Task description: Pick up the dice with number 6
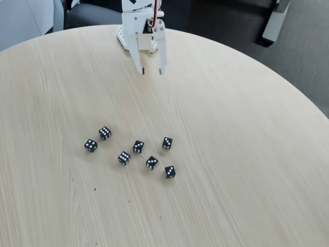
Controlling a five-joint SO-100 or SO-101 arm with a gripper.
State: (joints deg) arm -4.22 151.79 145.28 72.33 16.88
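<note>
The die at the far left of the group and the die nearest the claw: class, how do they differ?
The far-left die shows four pips on top; the die nearest the claw shows six, in two rows of three. The far-left die lies lower in the fixed view, farther from the open claw; the six-pip die lies up and right of it. Both are small black cubes with white pips, apart on the wooden table.

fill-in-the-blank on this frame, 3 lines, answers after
1. The table holds ____ black dice.
2. The hand is open and holds ____.
3. The die with six on top lies to the ____ of the hand in the fixed view.
Answers: seven; nothing; lower left
</note>
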